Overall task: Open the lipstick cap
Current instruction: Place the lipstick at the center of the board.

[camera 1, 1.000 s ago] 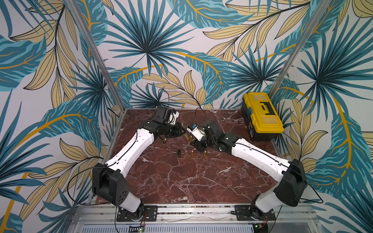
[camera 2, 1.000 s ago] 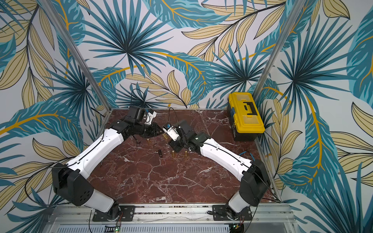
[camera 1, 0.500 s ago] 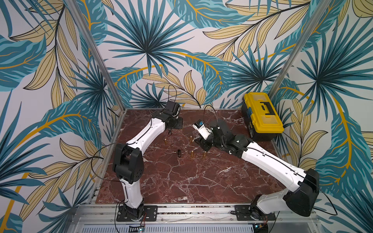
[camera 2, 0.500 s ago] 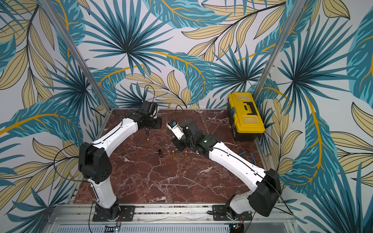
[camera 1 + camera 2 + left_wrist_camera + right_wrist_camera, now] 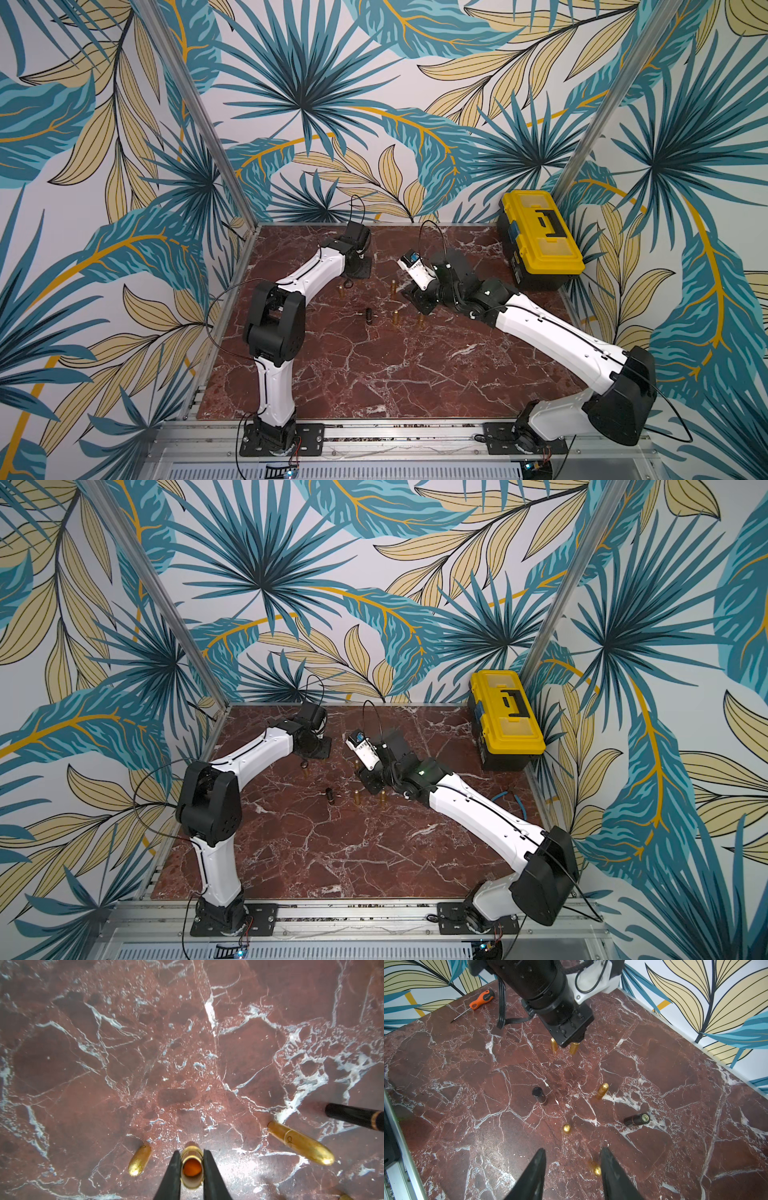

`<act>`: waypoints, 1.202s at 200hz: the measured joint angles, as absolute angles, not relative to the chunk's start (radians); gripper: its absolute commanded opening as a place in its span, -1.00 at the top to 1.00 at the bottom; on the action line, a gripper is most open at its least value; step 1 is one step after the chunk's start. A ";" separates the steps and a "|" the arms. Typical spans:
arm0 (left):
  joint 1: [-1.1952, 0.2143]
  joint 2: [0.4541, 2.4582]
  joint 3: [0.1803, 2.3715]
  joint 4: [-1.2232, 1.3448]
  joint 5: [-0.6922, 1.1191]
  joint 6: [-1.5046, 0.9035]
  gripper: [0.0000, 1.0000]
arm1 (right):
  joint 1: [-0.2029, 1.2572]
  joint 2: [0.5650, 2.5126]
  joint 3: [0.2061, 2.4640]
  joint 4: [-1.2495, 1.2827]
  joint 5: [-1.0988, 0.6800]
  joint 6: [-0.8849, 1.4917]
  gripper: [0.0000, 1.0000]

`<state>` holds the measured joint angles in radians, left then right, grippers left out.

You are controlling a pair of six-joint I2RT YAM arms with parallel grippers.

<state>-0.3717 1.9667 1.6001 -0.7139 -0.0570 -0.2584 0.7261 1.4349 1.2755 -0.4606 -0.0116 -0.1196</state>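
My left gripper (image 5: 191,1152) is shut on a gold lipstick tube (image 5: 191,1160); its open end faces the camera and shows orange-red inside. In the right wrist view that tube (image 5: 574,1047) hangs under the left gripper (image 5: 569,1042), just above the marble. Whether it is the lipstick's cap or its body I cannot tell. My right gripper (image 5: 573,1153) is open and empty, a small gold lipstick (image 5: 597,1169) standing by one finger. In both top views the left gripper (image 5: 359,270) is at the back left and the right gripper (image 5: 419,299) is in the middle.
Several gold lipsticks (image 5: 395,318) stand on the red marble table (image 5: 374,374), with a black lipstick (image 5: 538,1095) upright and another (image 5: 636,1119) lying. A yellow toolbox (image 5: 540,237) is at the back right. An orange screwdriver (image 5: 481,999) and blue-handled pliers (image 5: 513,798) lie near the walls.
A second ago both grippers met at the middle. They have pulled apart: the left arm swung to the back left with its elbow lowered, and the right drew back a little.
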 measured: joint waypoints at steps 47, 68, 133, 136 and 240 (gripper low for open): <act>-0.377 1.967 1.563 -0.665 -0.052 -0.261 0.68 | 0.726 1.448 1.274 -0.460 -0.012 -0.120 0.09; -0.379 1.967 1.523 -0.625 -0.045 -0.261 0.68 | 0.726 1.448 1.268 -0.454 -0.011 -0.120 0.09; -0.389 1.967 1.448 -0.535 -0.041 -0.261 0.65 | 0.726 1.448 1.257 -0.450 -0.011 -0.120 0.09; -0.389 1.967 1.446 -0.533 -0.042 -0.261 0.65 | 0.726 1.448 1.257 -0.450 -0.011 -0.120 0.09; -0.401 1.966 1.353 -0.460 -0.046 -0.262 0.49 | 0.726 1.448 1.256 -0.450 -0.010 -0.120 0.09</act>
<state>-0.4007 1.9656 1.3525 -0.4603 -0.0460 -0.2619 0.7261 1.4479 1.2564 -0.4496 -0.0105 -0.1200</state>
